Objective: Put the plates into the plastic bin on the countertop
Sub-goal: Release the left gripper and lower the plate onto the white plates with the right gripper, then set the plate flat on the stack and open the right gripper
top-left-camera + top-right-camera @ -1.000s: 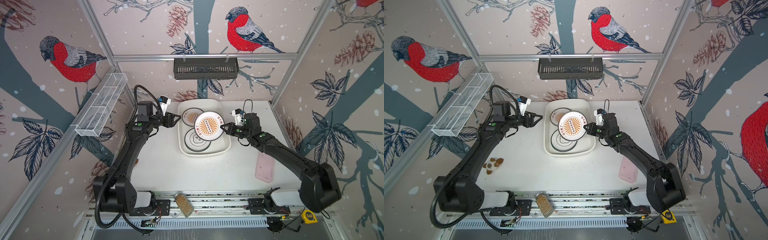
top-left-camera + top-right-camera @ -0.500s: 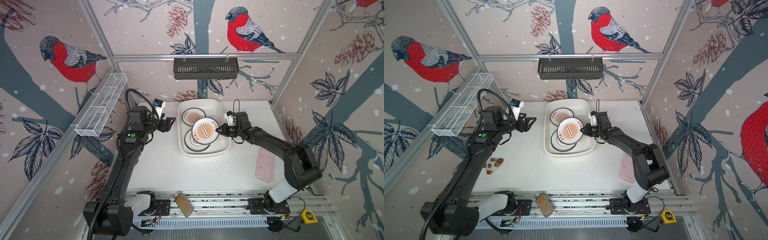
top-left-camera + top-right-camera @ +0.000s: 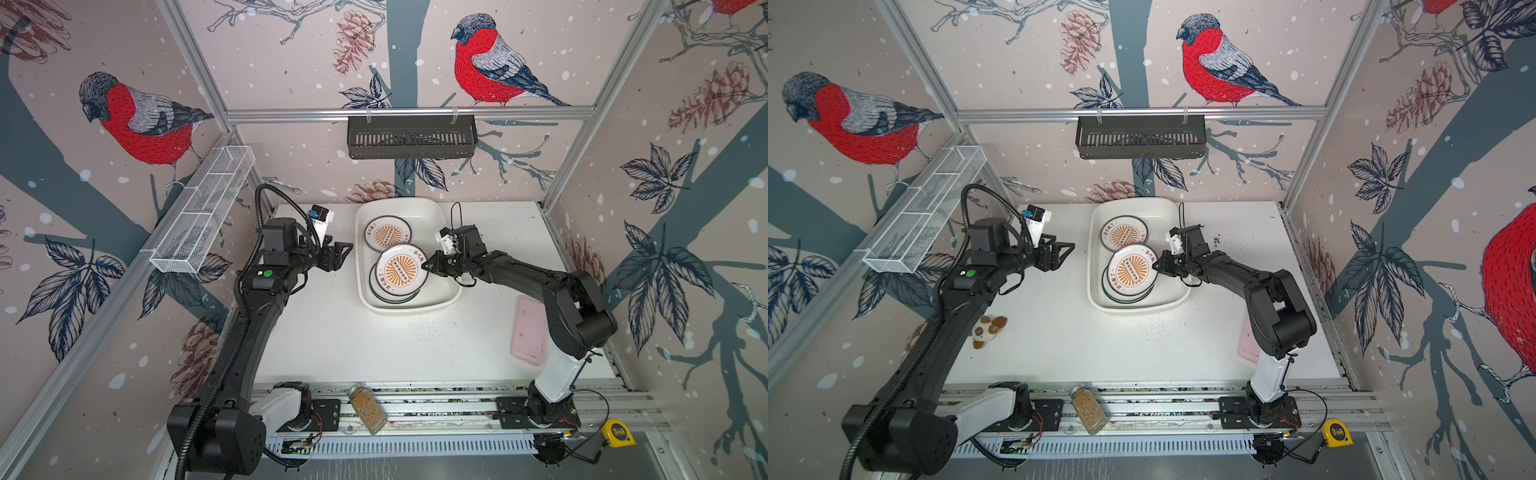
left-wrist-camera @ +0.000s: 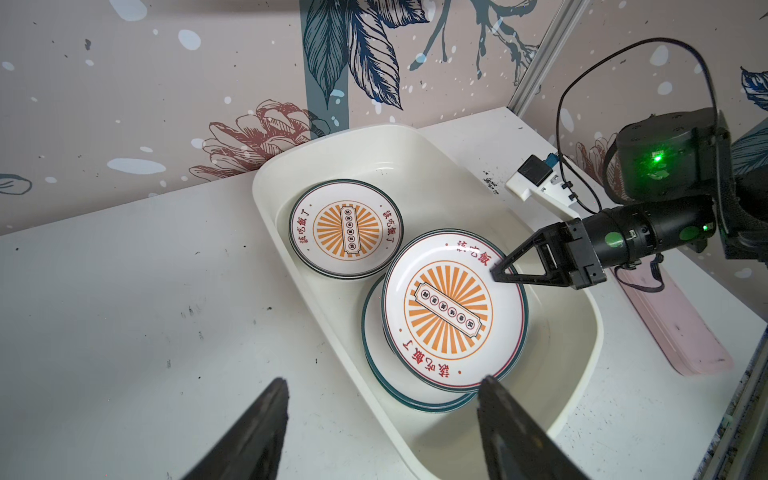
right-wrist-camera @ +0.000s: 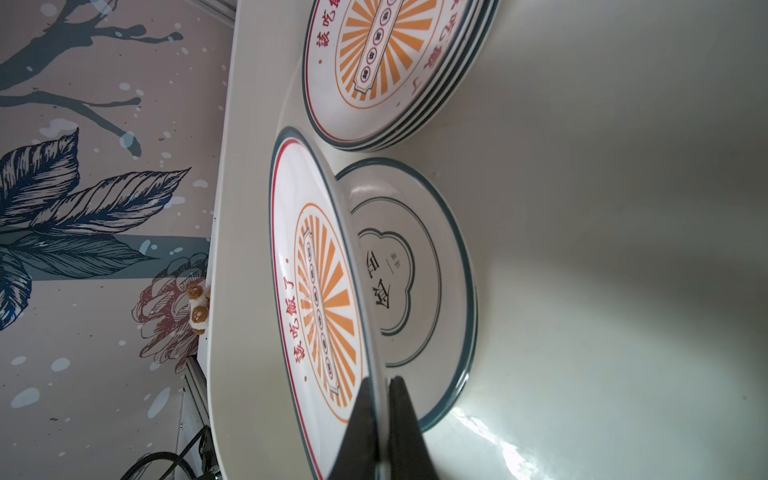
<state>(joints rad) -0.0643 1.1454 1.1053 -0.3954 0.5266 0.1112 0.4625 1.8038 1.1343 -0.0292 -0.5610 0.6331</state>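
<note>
**Right gripper pinches a plate rim over the bin; much of the stacks is covered**

The right gripper [image 5: 380, 415] is clamped on the rim of a sunburst plate [image 5: 316, 299], its two fingers pressed to either face. The wrist view shows other plates beyond the fingertips. The plate is tilted inside the plastic bin [image 3: 440, 291], over a cloud-emblem plate [image 5: 419, 266] which it half covers. Whether its lower edge touches that plate cannot be told. More rims show under the cloud-emblem plate, but how many is unclear. A second stack [image 3: 387, 235] lies at the bin's far end, partly overlapped in both top views.

The left gripper [image 3: 345, 253] is spread apart and empty above the countertop [image 3: 332, 332], just beside the bin. Its wrist view shows only the finger ends.
</note>
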